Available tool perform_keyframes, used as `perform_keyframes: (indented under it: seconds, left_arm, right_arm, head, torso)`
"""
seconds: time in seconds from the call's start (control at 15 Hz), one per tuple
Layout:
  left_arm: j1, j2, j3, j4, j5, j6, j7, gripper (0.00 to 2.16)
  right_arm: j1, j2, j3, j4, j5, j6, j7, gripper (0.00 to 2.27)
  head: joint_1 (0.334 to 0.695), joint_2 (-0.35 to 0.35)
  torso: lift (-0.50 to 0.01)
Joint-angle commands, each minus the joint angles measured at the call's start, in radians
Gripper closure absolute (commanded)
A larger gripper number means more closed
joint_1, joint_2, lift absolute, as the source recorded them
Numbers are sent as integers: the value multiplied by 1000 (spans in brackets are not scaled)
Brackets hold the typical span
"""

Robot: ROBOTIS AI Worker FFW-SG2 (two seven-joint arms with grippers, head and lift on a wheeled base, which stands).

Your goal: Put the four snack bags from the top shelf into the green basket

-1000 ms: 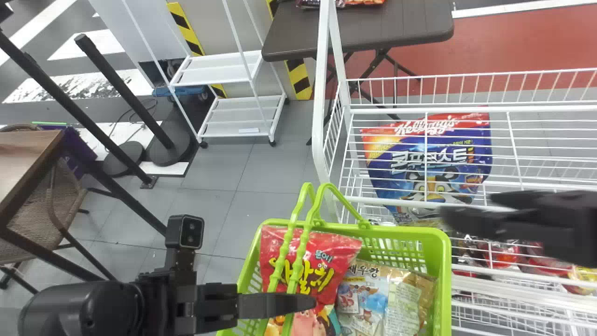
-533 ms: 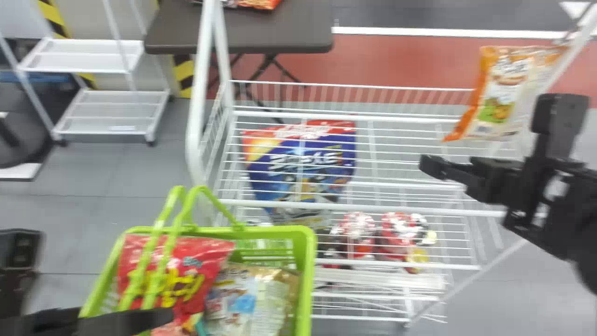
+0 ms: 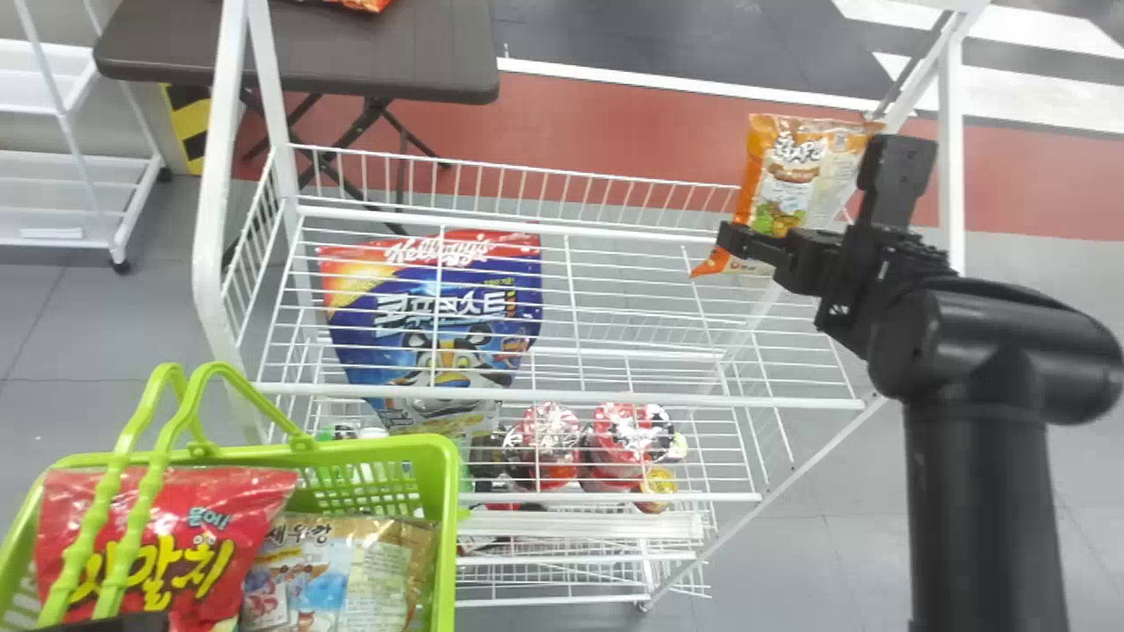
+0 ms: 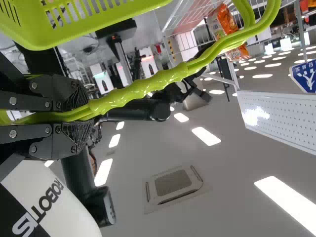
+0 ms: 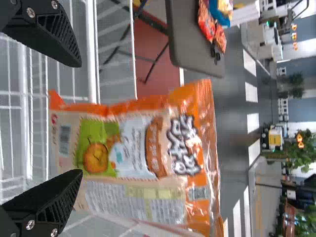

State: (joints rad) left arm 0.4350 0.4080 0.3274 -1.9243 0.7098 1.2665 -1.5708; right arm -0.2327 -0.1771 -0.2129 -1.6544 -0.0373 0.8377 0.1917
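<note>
Centre the spread right gripper (image 5: 80, 118) on the orange-and-cream plastic snack bag (image 5: 143, 158) on the white wire top shelf (image 3: 790, 403) before squeezing gently, the left gripper (image 4: 90, 112) pinching the green plastic basket (image 3: 369, 450)'s ribbed handles (image 4: 143, 88).

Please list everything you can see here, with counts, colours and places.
orange snack bag: one, orange and cream, right end of the top shelf
red snack bag: one, red, in the green basket
shrimp-cracker bag: at least one, beige, basket's right side
basket handles: two, green
cereal pouch: one, mostly blue, inside the wire rack
red packages: several, lower in the rack
folding table: one, dark brown, behind the rack
shelf cart: one, white, far left
left hand: one, black, closed on the handles
right hand: one, black, open beside the orange bag
</note>
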Motion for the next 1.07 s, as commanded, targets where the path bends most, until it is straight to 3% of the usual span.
perform_keyframes:
  seconds: [0.0, 0.13, 0.2, 0.27, 0.33, 0.4, 0.47, 0.8, 1.0]
  left_arm:
    - [-2, -5, -2, 7, -6, -3, -10, 2148]
    - [-2, -5, -1, 19, -7, -3, -10, 2148]
    - [-2, -5, -1, 22, -7, -6, -10, 2148]
    - [-2, -5, 2, 31, -6, -6, -10, 2148]
    - [-2, -6, 4, 34, -7, -12, -10, 2148]
    - [-4, -6, 4, 34, -7, -15, -10, 2148]
    - [-4, -6, 4, 34, -7, -15, -10, 2148]
    - [-4, -6, 4, 33, -7, -15, -10, 2148]
    - [-4, -5, 4, 34, -6, -15, -10, 2148]
  right_arm:
    - [-82, -4, 47, 145, 79, -71, -3, 53]
    - [-137, 2, 73, 231, 109, -96, -18, 110]
    - [-155, 2, 75, 248, 119, -96, -20, 289]
    - [-163, 2, 82, 251, 139, -84, -18, 599]
    - [-160, 4, 82, 251, 142, -68, -15, 1075]
    - [-151, 4, 81, 248, 140, -41, -17, 1727]
    - [-140, 11, 78, 225, 139, -19, -20, 2219]
    - [-37, 18, 61, 50, 103, -10, -20, 2250]
    - [66, 22, 30, -137, -3, 67, -20, 2250]
  head:
    - [695, -245]
    - [695, -244]
    - [695, -241]
    - [695, -237]
    - [695, -232]
    - [695, -230]
    - [695, -229]
    - [695, -226]
    - [695, -220]
  torso:
    - [0]
    - [0]
    - [0]
    - [0]
    - [0]
    - [0]
    - [0]
    - [0]
    - [0]
